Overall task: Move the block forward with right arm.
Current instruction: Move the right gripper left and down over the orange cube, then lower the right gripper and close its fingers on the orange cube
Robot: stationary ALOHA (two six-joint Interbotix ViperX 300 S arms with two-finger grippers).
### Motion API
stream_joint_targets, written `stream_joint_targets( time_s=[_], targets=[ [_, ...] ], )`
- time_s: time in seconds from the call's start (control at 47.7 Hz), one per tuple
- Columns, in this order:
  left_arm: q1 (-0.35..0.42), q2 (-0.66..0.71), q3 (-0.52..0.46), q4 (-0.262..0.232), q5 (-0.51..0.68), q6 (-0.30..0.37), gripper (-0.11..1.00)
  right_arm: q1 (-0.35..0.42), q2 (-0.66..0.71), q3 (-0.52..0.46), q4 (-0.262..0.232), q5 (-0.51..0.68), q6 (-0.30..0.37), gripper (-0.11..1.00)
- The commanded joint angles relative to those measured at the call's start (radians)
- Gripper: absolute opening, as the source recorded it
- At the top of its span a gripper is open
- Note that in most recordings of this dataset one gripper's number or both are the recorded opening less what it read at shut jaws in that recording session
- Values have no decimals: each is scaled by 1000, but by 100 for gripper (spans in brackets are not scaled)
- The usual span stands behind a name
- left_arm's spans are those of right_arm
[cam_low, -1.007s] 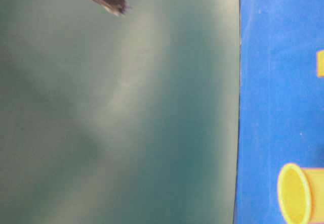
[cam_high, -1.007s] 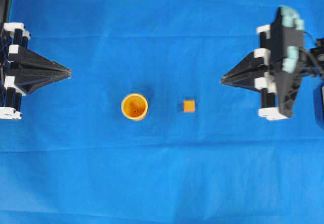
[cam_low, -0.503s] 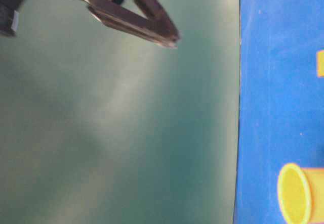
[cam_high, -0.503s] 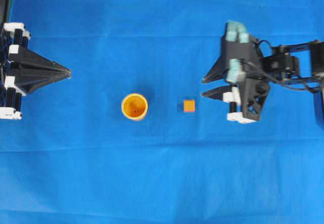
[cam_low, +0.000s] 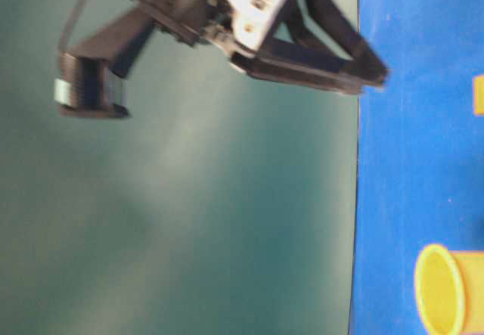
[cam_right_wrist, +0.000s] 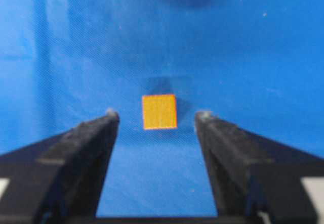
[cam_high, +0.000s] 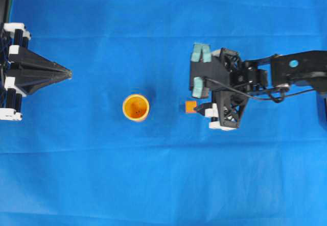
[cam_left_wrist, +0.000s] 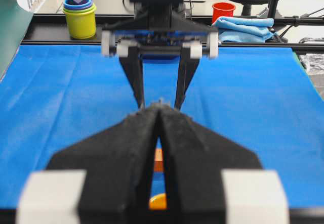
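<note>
Block [cam_high: 190, 106], small and orange, sits on the blue counter [cam_high: 153, 185] just off the tips of my right end effector [cam_high: 204, 103] in the overhead view, on the side toward the orange-yellow cup [cam_high: 136, 107], which stands farther along the same line; my left end effector [cam_high: 64, 74] is well apart at the far edge, so the right one is plainly the nearer. Compared with the overhead picture a second ago, my right arm has swung in from the counter's edge to the block, and the jaws that were partly open then now stand wider apart, while block and cup lie where they were. In the table-level view my right end effector [cam_low: 374, 74] is blurred, its dark tips just over the edge of the blue cloth, with the cup [cam_low: 446, 290] below it and only a sliver of the block [cam_low: 479, 95] at the frame's edge; earlier only a small dark tip showed in the corner. From the left wrist camera my left end effector [cam_left_wrist: 159, 113] has its jaws together and empty, and past them my right one faces me with its two fingers spread. From the right wrist camera the block [cam_right_wrist: 159, 112] lies straight ahead, centred on the gap between my wide-open, empty fingers [cam_right_wrist: 91, 148] and just beyond their tips, squarely aligned and touching neither. I judge that advancing straight along this line is what the next move needs.
</note>
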Motion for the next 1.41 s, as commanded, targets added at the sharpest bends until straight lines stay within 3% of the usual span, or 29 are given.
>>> stream_joint_targets(
  time_s=[0.0, 0.587, 1.384],
  targets=[
    [-2, 9, -28, 2, -5, -2, 1, 2, 17, -28, -2, -6, -2, 66],
    [-2, 9, -29, 2, -5, -2, 1, 2, 178, -66, -23, -75, -5, 66],
    [-2, 9, -29, 2, -5, -2, 1, 21, 215, -8, -18, -127, 0, 65]
  ],
)
